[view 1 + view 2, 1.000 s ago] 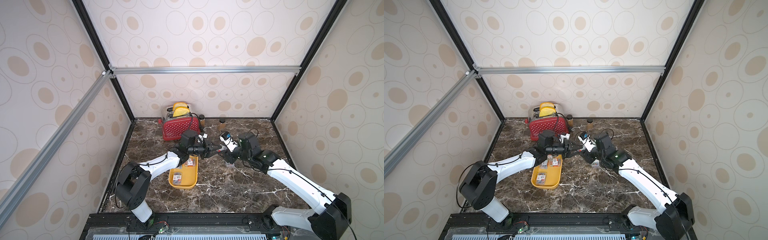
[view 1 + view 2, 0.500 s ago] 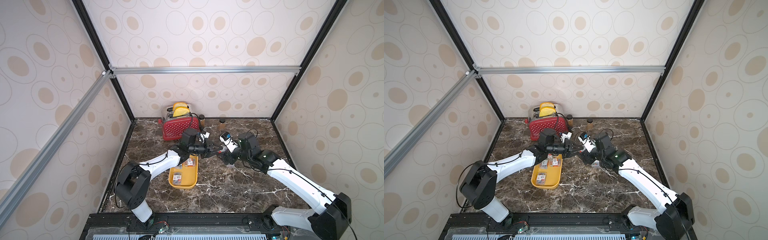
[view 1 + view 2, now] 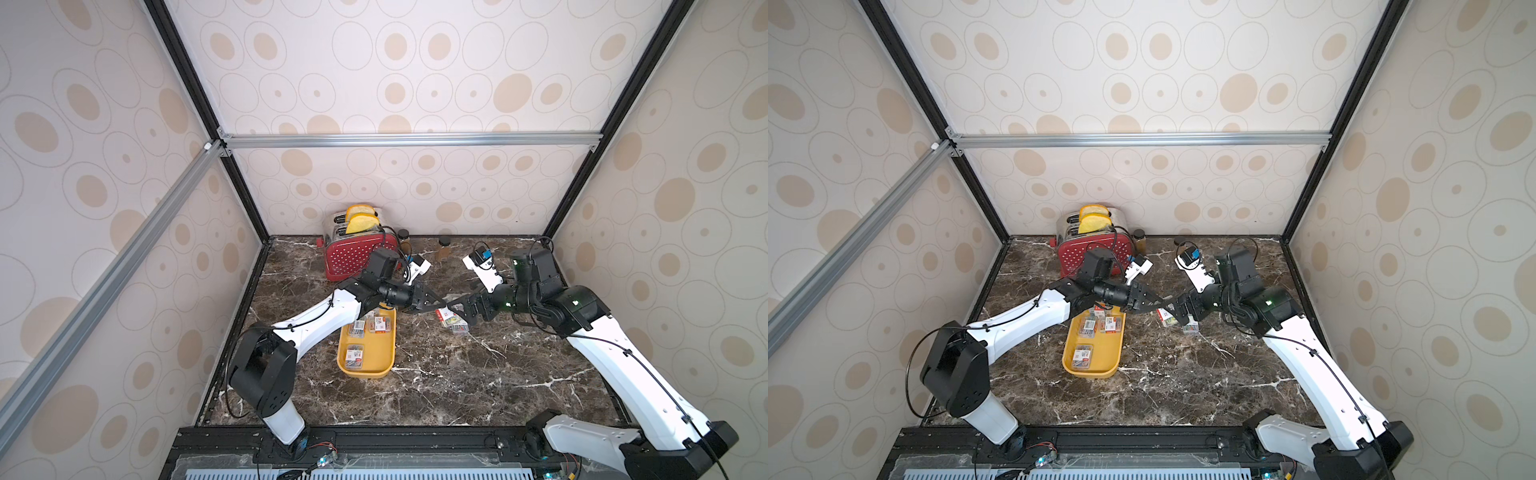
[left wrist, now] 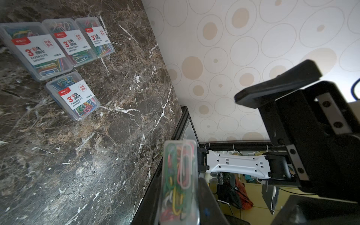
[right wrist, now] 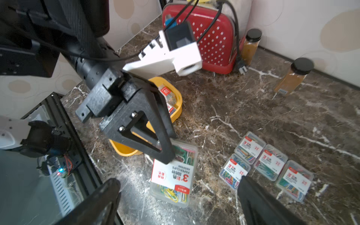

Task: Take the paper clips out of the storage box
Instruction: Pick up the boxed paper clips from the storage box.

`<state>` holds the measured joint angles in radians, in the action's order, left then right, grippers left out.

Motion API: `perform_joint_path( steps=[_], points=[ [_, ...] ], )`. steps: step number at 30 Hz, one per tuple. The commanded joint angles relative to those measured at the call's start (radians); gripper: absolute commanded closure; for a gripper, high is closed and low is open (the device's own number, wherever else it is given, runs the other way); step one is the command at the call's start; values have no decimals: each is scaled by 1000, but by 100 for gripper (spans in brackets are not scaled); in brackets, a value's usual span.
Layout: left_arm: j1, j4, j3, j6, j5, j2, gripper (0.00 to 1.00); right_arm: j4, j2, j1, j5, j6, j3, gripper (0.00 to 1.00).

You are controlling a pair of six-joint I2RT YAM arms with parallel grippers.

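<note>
Along your worktop's (image 3: 457, 386) far edge stands a red dotted toaster (image 3: 357, 255) with yellow slices (image 3: 362, 218). Two black-capped amber jars (image 5: 251, 45) (image 5: 294, 78) stand beside it.

On the dark marble tabletop (image 3: 457, 374), the shallow mustard-yellow plastic storage tray (image 3: 380, 353) holds clear plastic cases of paper clips (image 3: 355, 357). The red dotted toaster (image 3: 357, 257) stands at its 12 o'clock, two black-lidded amber jars (image 3: 404, 241) at the toaster's 3 o'clock. Four more cases (image 5: 271, 161) lie at the tray's 2 o'clock.

Cream walls (image 3: 415, 62), beige oval pattern; dark veined marble floor (image 3: 457, 386); aluminium rail (image 3: 411, 139) across back.
</note>
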<state>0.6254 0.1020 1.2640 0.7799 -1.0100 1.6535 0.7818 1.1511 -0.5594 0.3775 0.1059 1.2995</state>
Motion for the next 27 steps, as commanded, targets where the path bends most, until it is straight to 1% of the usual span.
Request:
perform_joint_path(
  steps=[1, 5, 9, 12, 14, 16, 17, 19, 22, 24, 27],
  points=[
    [-4, 48, 60, -105, -35, 25, 88, 70, 0, 1, 53, 17, -29, 1],
    [-4, 48, 71, -105, -35, 37, 88, 29, -23, 2, 22, 27, -80, 3],
    [-5, 71, 79, -116, -29, 40, 89, 31, -25, 2, 14, 23, -88, 5],
    [-9, 68, 75, -102, -5, 43, 89, 32, -24, 2, 5, 21, -93, 6],
    [-12, 17, 52, -52, 25, 34, 89, 39, -20, 2, -7, 36, -93, 6],
    [-17, -101, 6, 42, 63, 13, 89, 40, -18, 3, -93, 95, -102, 7],
    [-18, -156, -18, 84, 88, 2, 90, 41, -18, 9, -104, 121, -106, 7],
    [-22, -304, -85, 181, 147, -35, 90, 15, -24, 41, -58, 193, -127, 6],
    [-24, -549, -180, 338, 228, -70, 91, -121, -58, 124, 98, 360, -204, 6],
    [-25, -668, -223, 414, 268, -85, 91, -254, -90, 166, 184, 479, -274, 7],
    [-24, -773, -250, 484, 298, -96, 91, -423, -105, 200, 277, 624, -333, 8]
  ],
)
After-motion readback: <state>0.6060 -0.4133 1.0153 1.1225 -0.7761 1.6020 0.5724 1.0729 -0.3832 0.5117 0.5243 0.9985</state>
